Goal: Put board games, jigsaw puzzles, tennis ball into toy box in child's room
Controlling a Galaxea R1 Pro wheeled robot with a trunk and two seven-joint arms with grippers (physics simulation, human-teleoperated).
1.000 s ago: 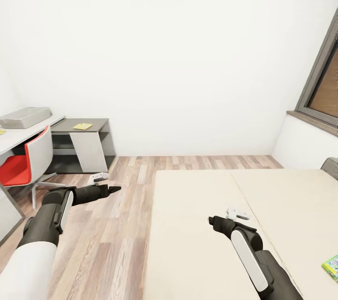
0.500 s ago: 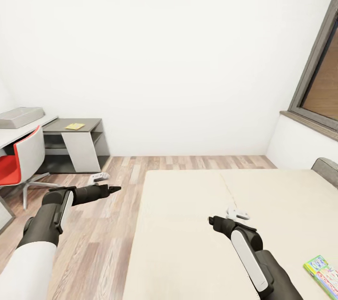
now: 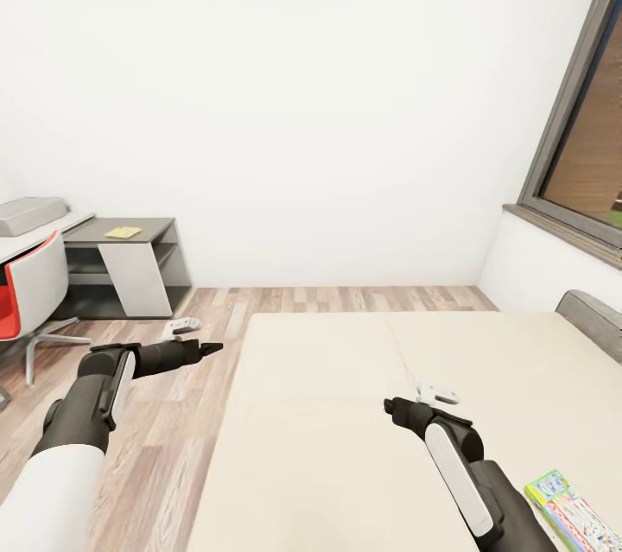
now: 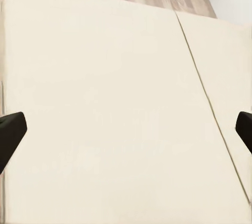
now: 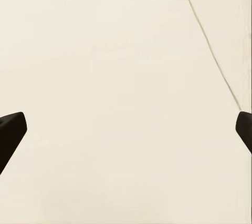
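stage: the robot is on its way to the bed (image 3: 345, 414), nothing picked up yet – my reading from both arms hanging free over it.
left gripper (image 4: 126, 129): fingers spread wide in the left wrist view, nothing between them, plain beige mattress beneath.
right gripper (image 5: 126, 126): fingers wide apart too and empty, above the mattress near its seam.
board game (image 3: 574, 517): one flat box with bright green-edged print lies at the bed's near right corner, cut off by the frame, just beside the right arm; i cannot read its lettering.
toy box (image 3: 30, 215): the grey tray sits on the table (image 3: 17, 245) at the far left, well apart from the bed – a red chair (image 3: 26, 297) stands in front of it.
side unit (image 3: 130, 267): a small yellow flat thing rests on its top; too small to name.
risk, reach: the game box is thin and flat on a soft mattress, so fingers may press it into the bedding or slide off its edge instead of getting under it.
risk, carry: a wide flat box pinched at one edge could swing or slip on the long way to the tray.
risk, path: the chair stands between bed and table, so the base or arm could clip it.
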